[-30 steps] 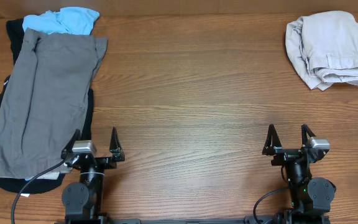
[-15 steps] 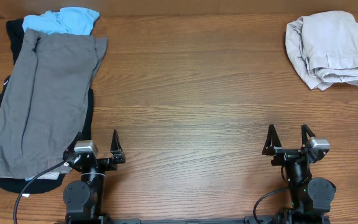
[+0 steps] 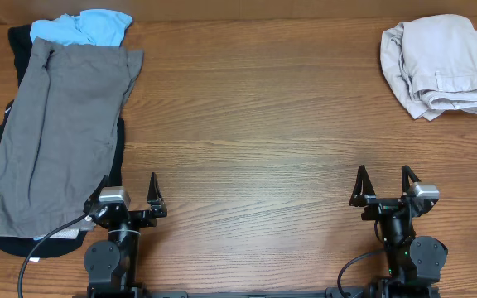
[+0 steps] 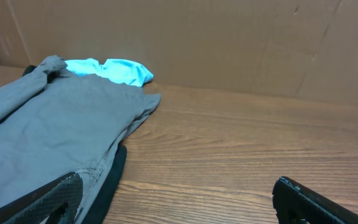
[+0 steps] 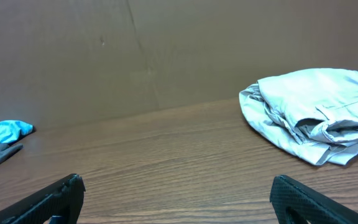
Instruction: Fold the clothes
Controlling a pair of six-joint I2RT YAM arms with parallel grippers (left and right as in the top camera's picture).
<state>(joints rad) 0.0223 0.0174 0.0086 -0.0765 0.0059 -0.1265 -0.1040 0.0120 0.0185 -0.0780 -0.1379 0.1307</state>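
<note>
Shorts (image 3: 440, 66) lie bunched at two o'clock; our left gripper (image 3: 128, 184) and right gripper (image 3: 383, 175) gape wide, empty. We risk pinching one layer and dragging the heap.

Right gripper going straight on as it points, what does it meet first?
Mostly bare table lies ahead of the right gripper. The beige shorts sit ahead, slightly to its right, so its right finger might clip their edge; depth is unclear.

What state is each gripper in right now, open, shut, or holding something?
Left gripper: open, holding nothing.
Right gripper: open, holding nothing.
</note>
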